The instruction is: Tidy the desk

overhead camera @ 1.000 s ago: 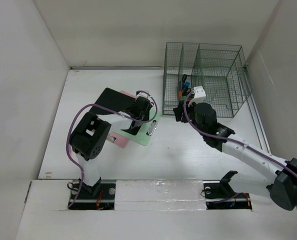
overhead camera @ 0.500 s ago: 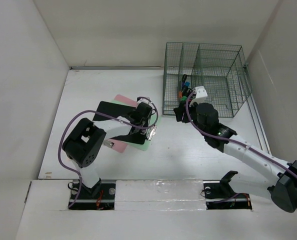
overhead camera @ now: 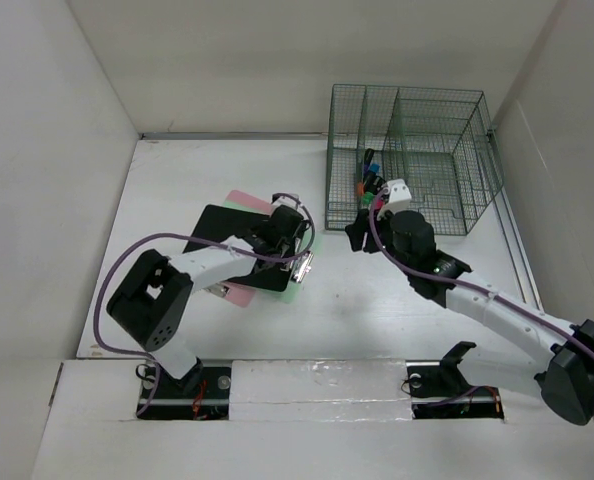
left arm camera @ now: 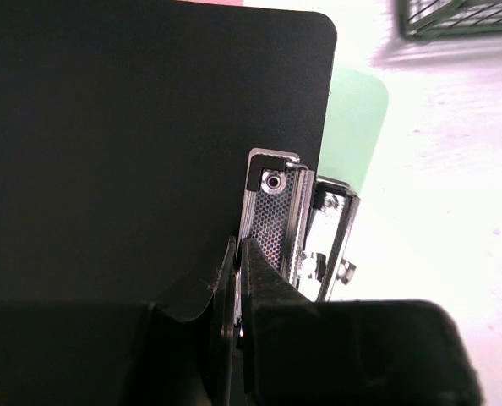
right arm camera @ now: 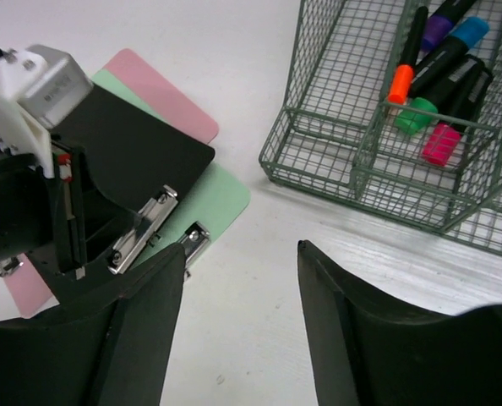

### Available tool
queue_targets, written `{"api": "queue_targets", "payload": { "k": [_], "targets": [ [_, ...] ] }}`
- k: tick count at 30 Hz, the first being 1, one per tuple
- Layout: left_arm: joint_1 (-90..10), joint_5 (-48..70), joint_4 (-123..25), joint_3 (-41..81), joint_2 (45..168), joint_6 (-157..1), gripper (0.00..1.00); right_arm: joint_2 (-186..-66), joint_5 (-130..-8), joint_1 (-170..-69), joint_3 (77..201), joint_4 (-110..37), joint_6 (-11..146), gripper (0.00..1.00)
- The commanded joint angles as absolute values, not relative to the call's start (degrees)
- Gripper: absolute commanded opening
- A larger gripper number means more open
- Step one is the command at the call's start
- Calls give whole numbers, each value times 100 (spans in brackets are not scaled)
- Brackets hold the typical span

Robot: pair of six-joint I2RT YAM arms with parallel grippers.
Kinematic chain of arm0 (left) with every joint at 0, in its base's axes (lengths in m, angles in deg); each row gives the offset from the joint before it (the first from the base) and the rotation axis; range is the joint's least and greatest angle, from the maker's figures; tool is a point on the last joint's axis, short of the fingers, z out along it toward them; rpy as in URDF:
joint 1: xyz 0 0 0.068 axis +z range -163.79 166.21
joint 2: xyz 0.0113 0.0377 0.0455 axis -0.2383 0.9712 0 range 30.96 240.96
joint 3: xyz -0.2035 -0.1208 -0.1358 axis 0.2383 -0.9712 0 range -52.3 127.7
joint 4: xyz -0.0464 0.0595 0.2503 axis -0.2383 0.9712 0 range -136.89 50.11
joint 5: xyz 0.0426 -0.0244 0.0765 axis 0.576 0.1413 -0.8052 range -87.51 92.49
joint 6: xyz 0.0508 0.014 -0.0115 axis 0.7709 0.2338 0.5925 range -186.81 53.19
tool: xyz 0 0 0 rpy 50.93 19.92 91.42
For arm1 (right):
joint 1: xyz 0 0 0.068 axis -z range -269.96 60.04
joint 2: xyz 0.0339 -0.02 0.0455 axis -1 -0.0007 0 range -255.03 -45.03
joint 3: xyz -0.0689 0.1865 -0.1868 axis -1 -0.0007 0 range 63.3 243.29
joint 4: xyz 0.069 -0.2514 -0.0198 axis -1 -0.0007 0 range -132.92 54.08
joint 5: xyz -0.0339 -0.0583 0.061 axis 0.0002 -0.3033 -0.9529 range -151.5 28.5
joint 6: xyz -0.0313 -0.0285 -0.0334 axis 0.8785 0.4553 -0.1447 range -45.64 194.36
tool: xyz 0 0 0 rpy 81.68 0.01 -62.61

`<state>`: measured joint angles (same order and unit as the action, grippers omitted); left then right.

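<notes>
Three flat clipboards lie fanned in one stack: one black plastic clipboard (left arm camera: 133, 127) on top, one pale green clipboard (left arm camera: 357, 118) under it, one pink clipboard (right arm camera: 158, 89) lowest. One green wire-mesh organizer rack (overhead camera: 417, 110) holds five markers (right arm camera: 413, 117), capped orange, purple, blue, green and magenta. My left gripper (left arm camera: 238, 249) is clenched on the black board's metal clip (left arm camera: 272, 224). My right gripper (right arm camera: 242, 254) is spread and holds nothing, near the rack's front. The one desk (overhead camera: 177, 190), a broad matte-white rectangle, lies beneath everything, between white walls (overhead camera: 57, 120).
</notes>
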<state>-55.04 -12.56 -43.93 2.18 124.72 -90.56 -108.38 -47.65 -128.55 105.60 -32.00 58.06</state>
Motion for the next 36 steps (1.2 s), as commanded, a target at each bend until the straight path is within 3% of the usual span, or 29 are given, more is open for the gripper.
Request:
{"api": "queue_targets", "payload": {
  "k": [1,11,22,31,34,36],
  "targets": [
    [-5483,-1281,-4267,123,11755,-9195,0,-10848,-5164,-12819,10496,-2873,5757,63],
    [-5483,-753,-4276,-158,11016,-9309,0,-11920,-6106,-13056,10513,-1959,4933,87],
    [-5589,-630,-4381,-343,10752,-9318,0,-13484,-6580,-13250,10741,-306,3807,91],
    [-5650,-446,-4382,-361,10594,-9318,0,-14213,-6826,-13250,10742,731,3314,73],
    [-5650,-349,-4451,-448,10523,-9344,0,-14503,-7072,-13250,10812,1144,3112,65],
    [-5650,-296,-4452,-457,10471,-9353,0,-14627,-7195,-13250,10795,1495,2937,53]
  ]
}}
